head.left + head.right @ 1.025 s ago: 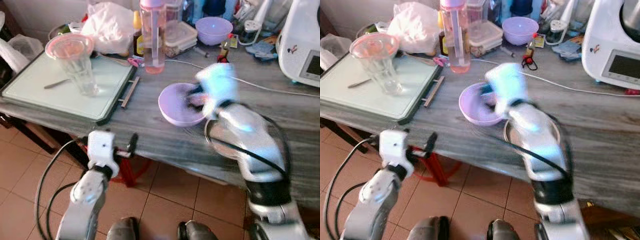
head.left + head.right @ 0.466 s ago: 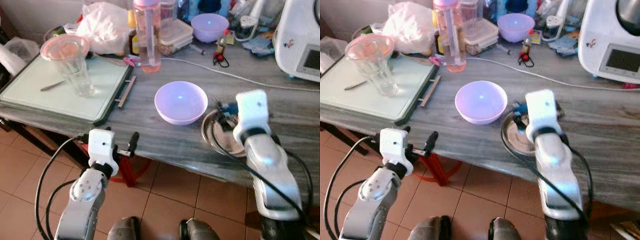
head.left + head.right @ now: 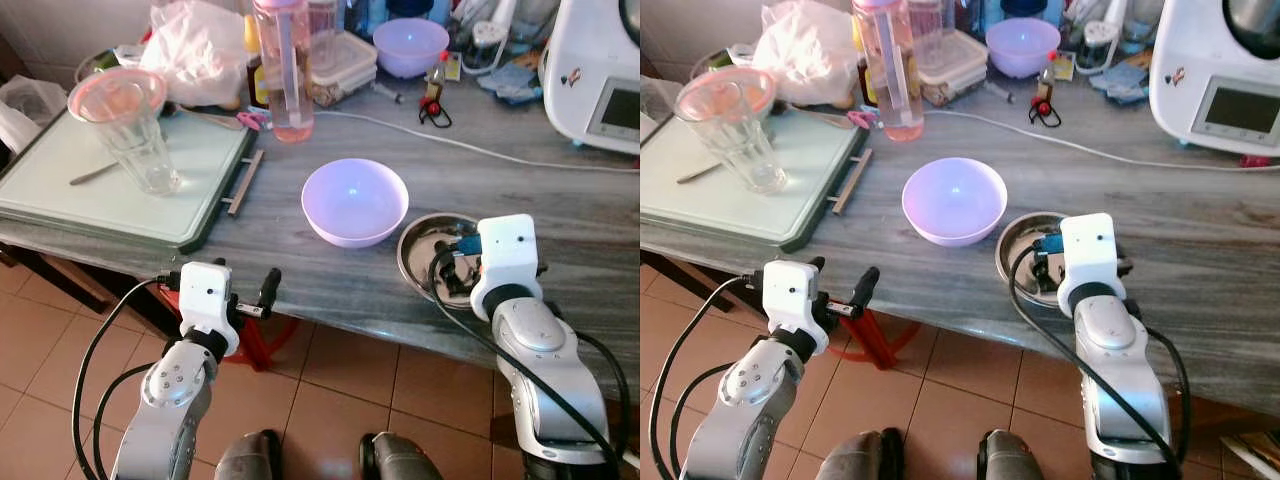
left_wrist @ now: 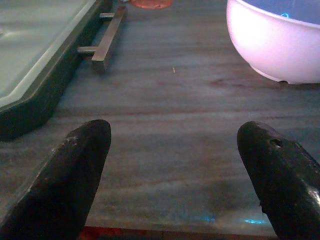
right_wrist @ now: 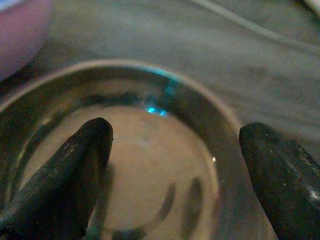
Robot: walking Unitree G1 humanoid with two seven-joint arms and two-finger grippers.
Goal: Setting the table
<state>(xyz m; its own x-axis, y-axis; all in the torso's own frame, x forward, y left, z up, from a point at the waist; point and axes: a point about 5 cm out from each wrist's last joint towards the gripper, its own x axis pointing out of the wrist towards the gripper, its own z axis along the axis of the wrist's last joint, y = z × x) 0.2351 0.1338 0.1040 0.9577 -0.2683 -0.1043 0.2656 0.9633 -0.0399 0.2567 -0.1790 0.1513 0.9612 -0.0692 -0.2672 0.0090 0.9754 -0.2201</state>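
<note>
A lilac bowl (image 3: 354, 200) stands upright in the middle of the grey table (image 3: 300, 270). Just right of it lies a shallow steel dish (image 3: 422, 250). My right gripper (image 5: 175, 165) hovers over that dish, open and holding nothing, with one finger (image 5: 75, 165) above the dish's floor and the other outside its rim. My left gripper (image 4: 175, 170) is open at the table's front edge, level with the top. It points at the bare wood between a green tray (image 4: 35, 75) and the lilac bowl (image 4: 280, 45).
On the green tray (image 3: 60, 190) at the left stand a tall glass (image 3: 125, 125) and a piece of cutlery (image 3: 92, 174). Behind are a pink bottle (image 3: 282, 70), a plastic bag (image 3: 200, 50), a second lilac bowl (image 3: 410, 45), a white cable (image 3: 500, 155) and a white appliance (image 3: 600, 70).
My right gripper has left the lilac bowl, which now stands free, and has swung right and towards me to the steel dish. The left arm has barely moved.
</note>
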